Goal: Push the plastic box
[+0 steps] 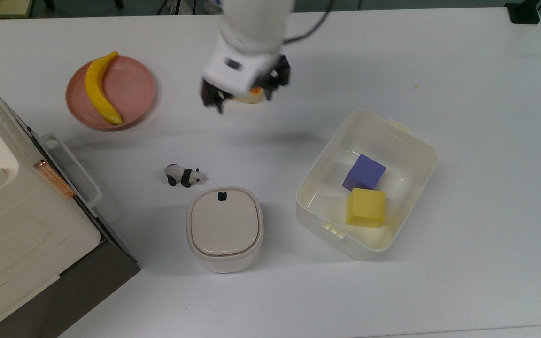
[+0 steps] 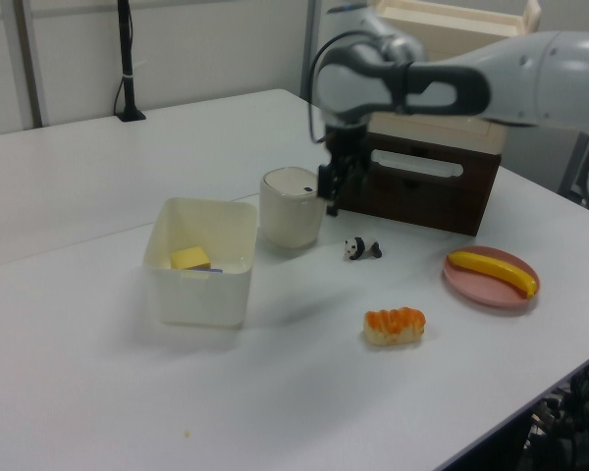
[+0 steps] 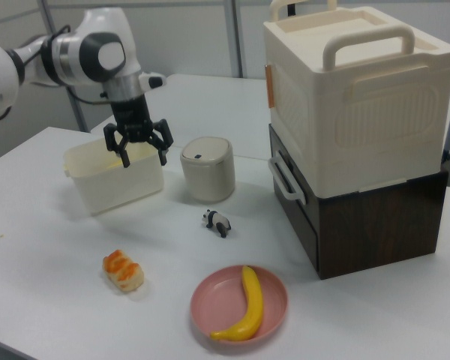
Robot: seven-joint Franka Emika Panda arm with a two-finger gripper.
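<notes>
The plastic box [image 1: 329,141] is a cream-white open tub on the top view's right, holding a purple cube [image 1: 364,172] and a yellow cube [image 1: 366,207]. It also appears in the left view [image 2: 196,294] and the right view [image 3: 112,186]. My gripper [image 1: 242,94] hangs open and empty above the table, well to the top view's left of the box and not touching it. Its two dark fingers are spread wide in the right view [image 3: 144,155]. In the left view the gripper [image 2: 331,191] hovers beside the lidded container.
A lidded rounded container [image 1: 225,229] stands left of the box in the top view, with a toy panda [image 1: 183,175] behind it. Bread [image 1: 253,97] lies partly under the gripper. A pink plate [image 1: 132,89] holds a banana [image 1: 99,89]. A big beige case [image 1: 17,225] fills the top view's left edge.
</notes>
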